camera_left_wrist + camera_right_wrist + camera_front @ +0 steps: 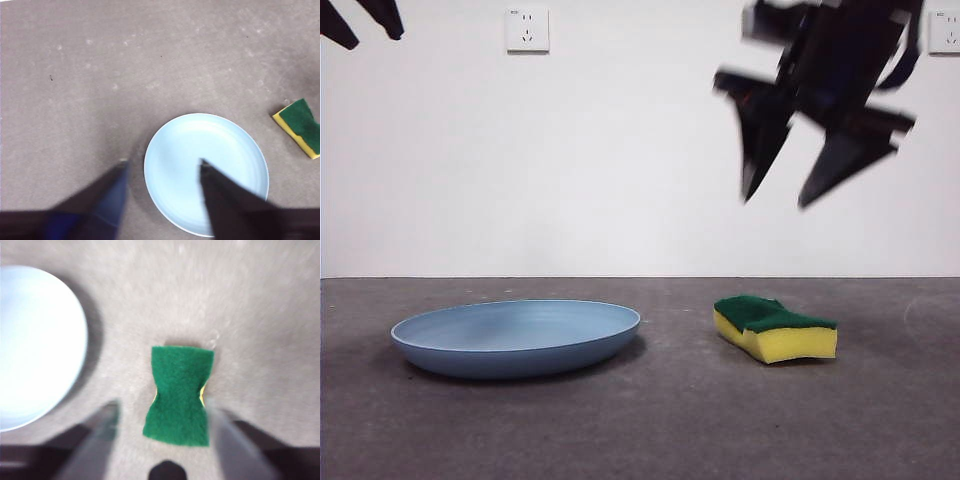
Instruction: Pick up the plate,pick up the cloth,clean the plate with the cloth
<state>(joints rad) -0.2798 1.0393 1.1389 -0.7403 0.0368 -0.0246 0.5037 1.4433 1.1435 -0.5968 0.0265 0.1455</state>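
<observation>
Lying on grey table (650,430), plate (515,338), cloth (775,328) beside, right hand (790,190) spread above, empty

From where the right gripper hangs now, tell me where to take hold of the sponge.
Grip the sponge at its narrow waist, one jaw on each wavy long side, coming straight down from above. It lies flat on the table, green layer up, apart from the plate. The right gripper is open above it with the jaws either side, so probably little turning is needed.
</observation>
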